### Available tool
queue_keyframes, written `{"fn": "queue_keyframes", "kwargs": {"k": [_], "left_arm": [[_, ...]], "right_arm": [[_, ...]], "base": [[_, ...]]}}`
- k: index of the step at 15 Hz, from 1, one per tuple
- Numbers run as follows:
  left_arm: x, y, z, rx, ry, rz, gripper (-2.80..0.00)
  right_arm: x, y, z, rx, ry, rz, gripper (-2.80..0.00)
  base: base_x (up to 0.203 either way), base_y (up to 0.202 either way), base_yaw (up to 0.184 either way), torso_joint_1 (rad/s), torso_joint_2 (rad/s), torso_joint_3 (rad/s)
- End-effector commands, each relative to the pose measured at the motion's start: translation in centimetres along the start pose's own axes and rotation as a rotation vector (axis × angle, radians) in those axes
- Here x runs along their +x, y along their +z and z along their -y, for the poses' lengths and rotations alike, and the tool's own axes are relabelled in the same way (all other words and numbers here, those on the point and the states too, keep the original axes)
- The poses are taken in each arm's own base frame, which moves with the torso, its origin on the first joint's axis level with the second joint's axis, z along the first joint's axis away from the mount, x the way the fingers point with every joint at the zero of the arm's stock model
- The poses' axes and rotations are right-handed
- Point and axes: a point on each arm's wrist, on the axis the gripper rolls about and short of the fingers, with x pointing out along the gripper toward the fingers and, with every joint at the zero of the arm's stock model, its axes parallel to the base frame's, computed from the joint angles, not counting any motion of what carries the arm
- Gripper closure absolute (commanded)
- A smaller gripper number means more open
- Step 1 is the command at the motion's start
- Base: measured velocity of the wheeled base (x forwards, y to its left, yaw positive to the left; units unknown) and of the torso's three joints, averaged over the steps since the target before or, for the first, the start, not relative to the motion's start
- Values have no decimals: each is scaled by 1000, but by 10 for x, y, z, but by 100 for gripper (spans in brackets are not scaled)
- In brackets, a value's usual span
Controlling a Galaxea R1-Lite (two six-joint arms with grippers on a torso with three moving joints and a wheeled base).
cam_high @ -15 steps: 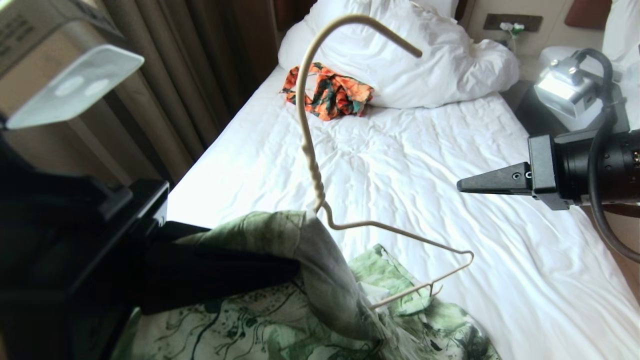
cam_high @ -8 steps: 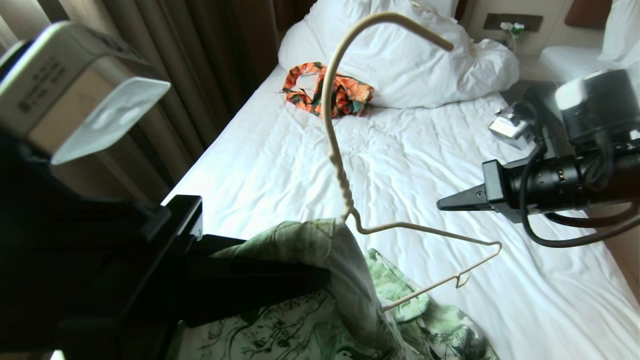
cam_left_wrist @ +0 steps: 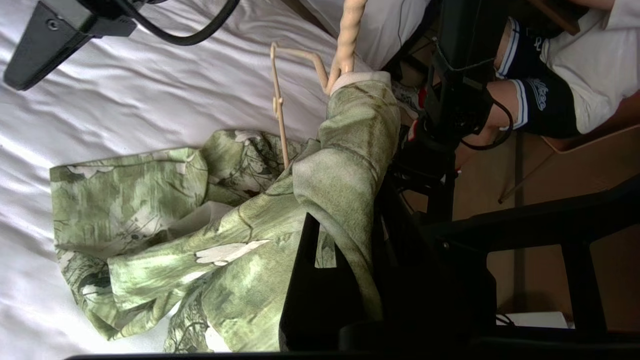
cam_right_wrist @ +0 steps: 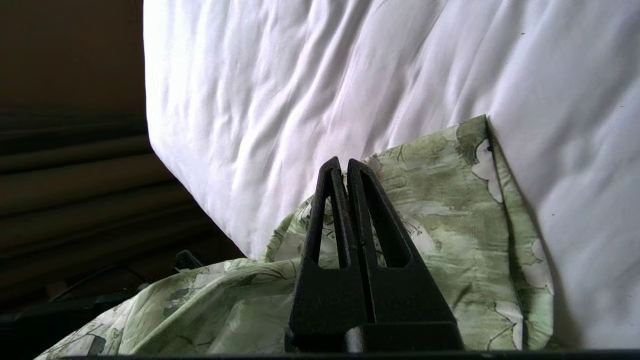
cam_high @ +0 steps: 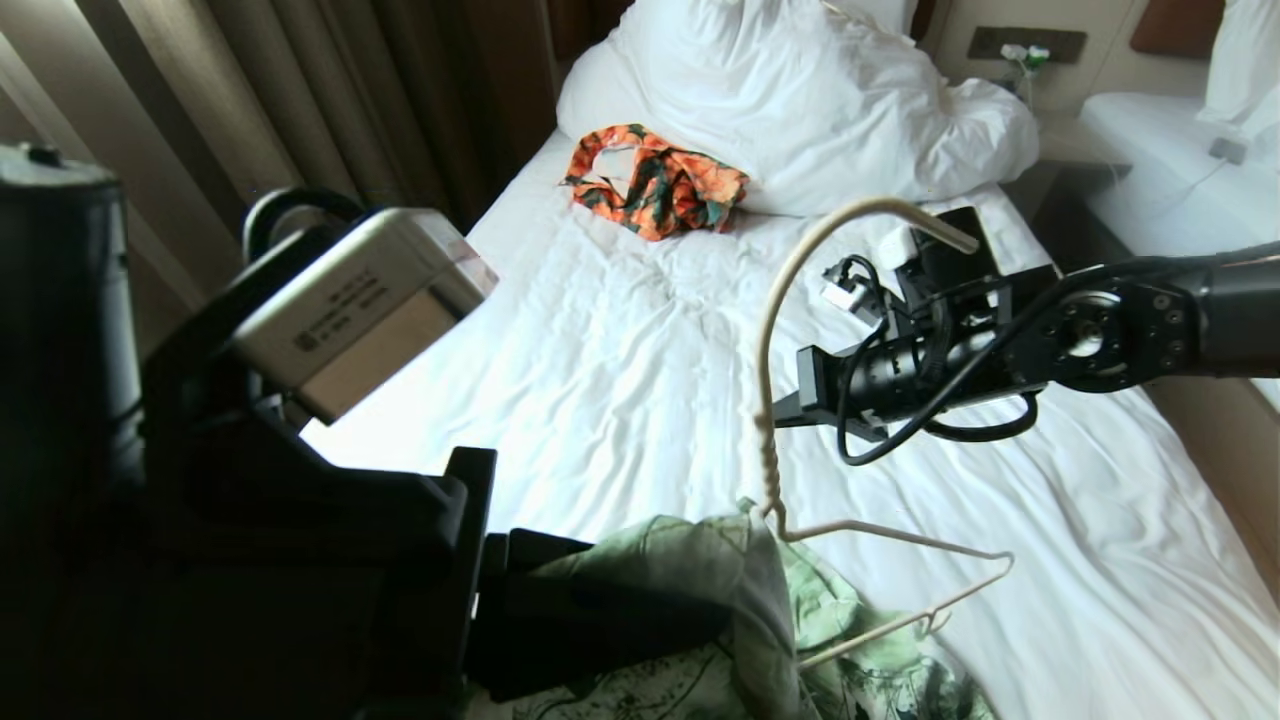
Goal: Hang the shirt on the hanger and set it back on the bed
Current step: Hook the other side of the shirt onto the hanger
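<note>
Hanger [cam_high: 790, 400] stands upright at the bed's [cam_high: 620, 380] near edge, hook arching right, one shoulder inside the shirt [cam_high: 700, 570] that the left gripper [cam_high: 640, 610] pinches. Right gripper [cam_high: 785, 415], closed and empty, hovers beside its neck over open sheet.

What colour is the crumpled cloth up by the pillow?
The crumpled cloth is bright orange with dark green patches, clearest in the head view.

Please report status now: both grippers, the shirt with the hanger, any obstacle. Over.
Left gripper shut on shirt and hanger, held over the bed. Right gripper shut, empty, beside the hook. One hanger end bare. No obstacle seen.
</note>
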Motion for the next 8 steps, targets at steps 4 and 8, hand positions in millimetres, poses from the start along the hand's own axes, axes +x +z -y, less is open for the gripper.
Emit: {"fn": "queue_keyframes", "kwargs": {"k": [4,8], "left_arm": [[14,-8,-14,4,-106,59,0],[5,-4,-34,-68,-75,145,0]], "right_arm": [[-44,15,26,101,-2,61,0],[-94,0,67,223,19,27,0]], "base": [[0,0,0,0,0,0],[0,0,0,0,0,0]]}}
